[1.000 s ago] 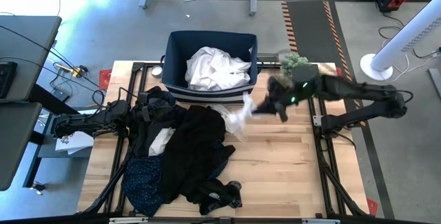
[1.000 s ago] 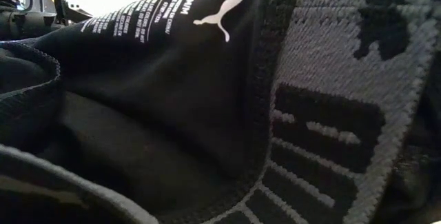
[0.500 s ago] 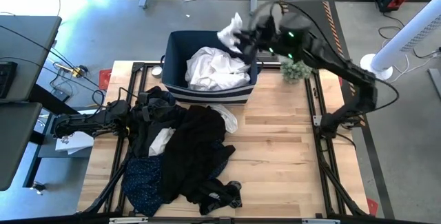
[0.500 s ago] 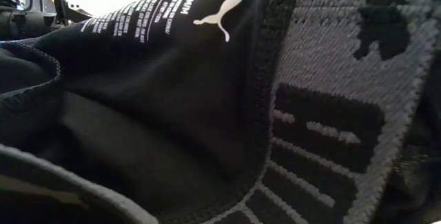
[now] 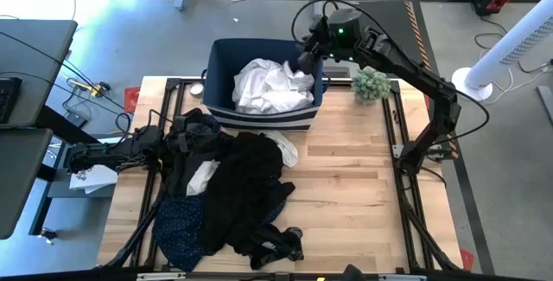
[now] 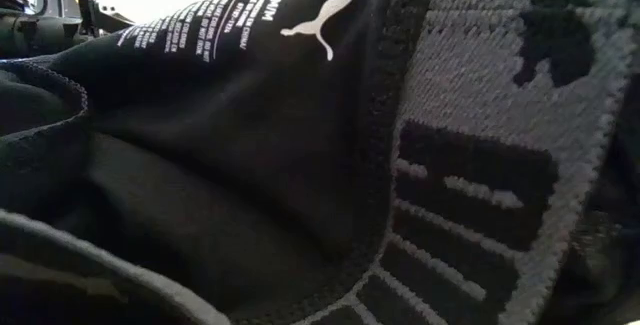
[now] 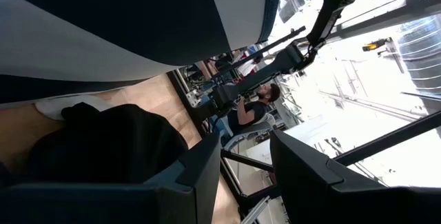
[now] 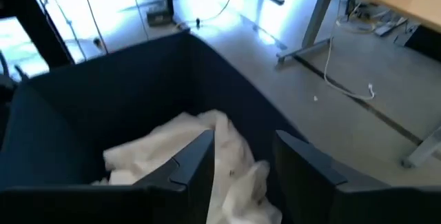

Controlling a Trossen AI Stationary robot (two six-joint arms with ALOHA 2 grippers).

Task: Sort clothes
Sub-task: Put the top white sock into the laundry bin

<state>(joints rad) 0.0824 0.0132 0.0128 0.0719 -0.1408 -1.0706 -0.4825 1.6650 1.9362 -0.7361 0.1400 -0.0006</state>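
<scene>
White clothes [image 5: 272, 86] lie heaped in the navy bin [image 5: 218, 73] at the table's far edge; they also show in the right wrist view [image 8: 172, 151]. My right gripper [image 5: 309, 56] hovers open and empty over the bin's far right corner [image 8: 241, 176]. A pile of black clothes [image 5: 246, 186] lies on the table's left half, with white pieces [image 5: 285, 149] among them and a navy speckled garment [image 5: 180, 225] at the near left. My left gripper [image 7: 248, 182] is open at the pile's left edge [image 5: 173, 141]. A black garment [image 6: 250, 165] fills the low view.
A small green plant [image 5: 371, 83] stands at the far right, beside the bin. The bin's striped wall [image 7: 138, 38] rises close to my left gripper. Bare wood [image 5: 354, 194] covers the table's right half. A person [image 7: 251, 110] shows in the room beyond the table.
My right gripper has carried a white garment from the table's middle up and toward the far edge, over the bin's far right corner. The garment has left the gripper and fallen into the bin onto the other white clothes.
</scene>
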